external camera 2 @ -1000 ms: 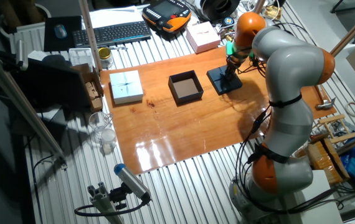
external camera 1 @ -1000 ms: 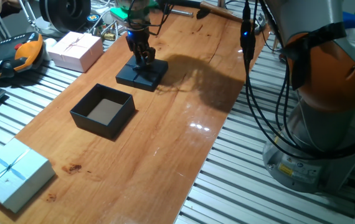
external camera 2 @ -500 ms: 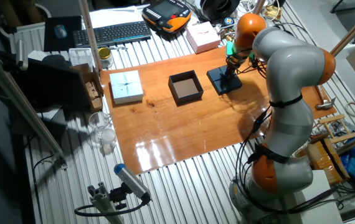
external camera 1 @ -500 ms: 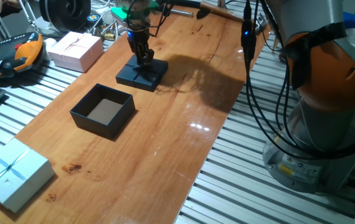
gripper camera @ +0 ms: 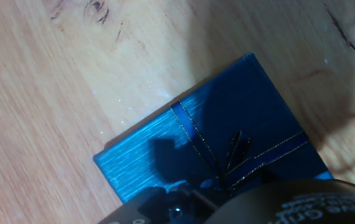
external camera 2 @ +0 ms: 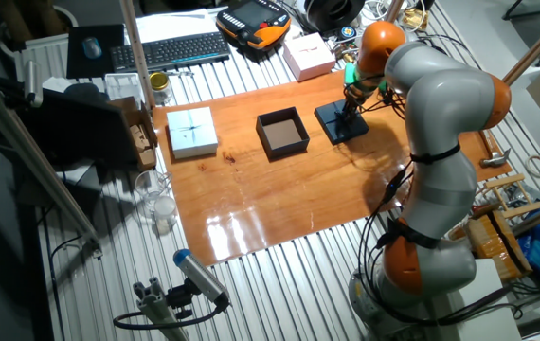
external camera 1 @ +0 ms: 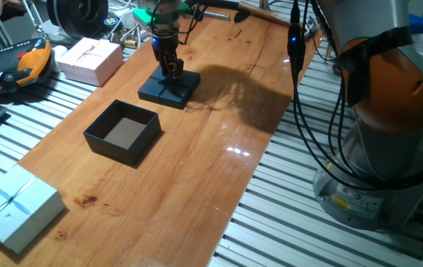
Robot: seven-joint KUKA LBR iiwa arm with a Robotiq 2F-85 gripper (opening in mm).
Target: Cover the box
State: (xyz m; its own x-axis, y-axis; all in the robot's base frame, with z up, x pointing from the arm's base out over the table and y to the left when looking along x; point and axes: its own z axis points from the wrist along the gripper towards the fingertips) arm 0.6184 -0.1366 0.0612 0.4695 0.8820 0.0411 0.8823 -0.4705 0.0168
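Observation:
The box [external camera 1: 122,132] is a small open black square with a brownish floor, at the left middle of the wooden board; it also shows in the other fixed view [external camera 2: 282,134]. The flat black lid [external camera 1: 165,91] lies on the board behind it, apart from the box. My gripper [external camera 1: 171,73] points straight down onto the lid's middle, its fingers half open around the ribbon bow. In the hand view the lid [gripper camera: 227,118] takes up the lower middle of the frame, with its bow [gripper camera: 230,158] right under the hand. The lid rests on the board.
A pink gift box [external camera 1: 89,59] stands at the back left and a pale blue gift box [external camera 1: 11,208] at the front left. An orange-black controller [external camera 1: 18,67], a keyboard [external camera 2: 171,49] and cables lie beyond the board [external camera 1: 197,178]. The arm's base [external camera 1: 389,148] stands to the right.
The gripper's fingers have not moved over the lid's bow. The lid and the box have not moved.

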